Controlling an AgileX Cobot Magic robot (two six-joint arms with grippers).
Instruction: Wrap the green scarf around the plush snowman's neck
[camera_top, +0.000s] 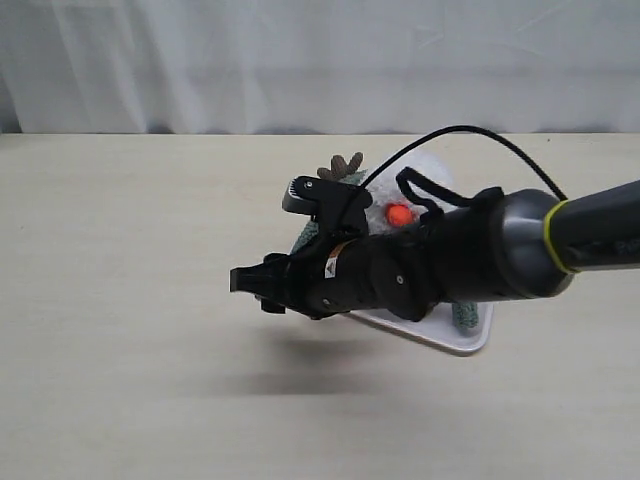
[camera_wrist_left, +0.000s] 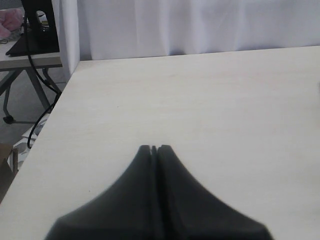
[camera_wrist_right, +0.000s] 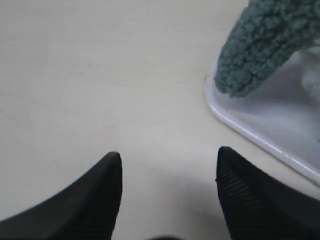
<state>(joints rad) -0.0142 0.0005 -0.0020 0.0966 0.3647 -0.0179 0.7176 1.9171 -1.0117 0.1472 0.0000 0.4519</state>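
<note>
The plush snowman (camera_top: 432, 172) stands on a white tray (camera_top: 468, 341), mostly hidden behind my right arm. Its orange nose (camera_top: 400, 213) and one brown twig arm (camera_top: 340, 167) show; its neck is hidden. Bits of the green scarf (camera_top: 304, 236) show beside the arm. In the right wrist view a rounded scarf end (camera_wrist_right: 257, 47) hangs over the tray's corner (camera_wrist_right: 250, 134). My right gripper (camera_top: 250, 288) (camera_wrist_right: 167, 157) is open and empty above bare table, just left of the tray. The left gripper (camera_wrist_left: 154, 148) is shut over bare table with nothing in it.
A white curtain (camera_top: 320, 60) runs behind the table's far edge. In the left wrist view the table's side edge (camera_wrist_left: 47, 127) drops off toward a black stand (camera_wrist_left: 35, 30) and cables on the floor.
</note>
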